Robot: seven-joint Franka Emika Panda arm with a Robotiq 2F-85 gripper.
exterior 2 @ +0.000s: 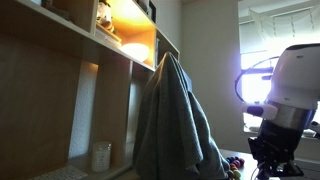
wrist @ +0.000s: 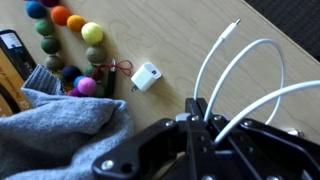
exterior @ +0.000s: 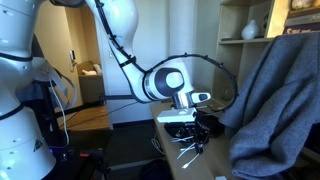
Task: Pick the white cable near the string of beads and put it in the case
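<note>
In the wrist view my gripper (wrist: 196, 108) is shut on the white cable (wrist: 240, 62). Its loops arch up and right from the fingertips, and its small plug tip points toward the upper right. The cable's white charger block (wrist: 146, 76) lies on the wooden table beside the string of coloured beads (wrist: 70, 38). In an exterior view the gripper (exterior: 192, 126) hangs low over the table edge with thin cable strands dangling under it. In an exterior view the gripper (exterior 2: 272, 150) shows dark against a bright window. The black case is on the table under the gripper.
A large grey cloth (exterior: 275, 95) drapes over something on the table; it also shows in the wrist view (wrist: 55, 135) and an exterior view (exterior 2: 175, 120). A black device (wrist: 15, 50) lies left of the beads. Shelves (exterior 2: 110, 50) stand behind.
</note>
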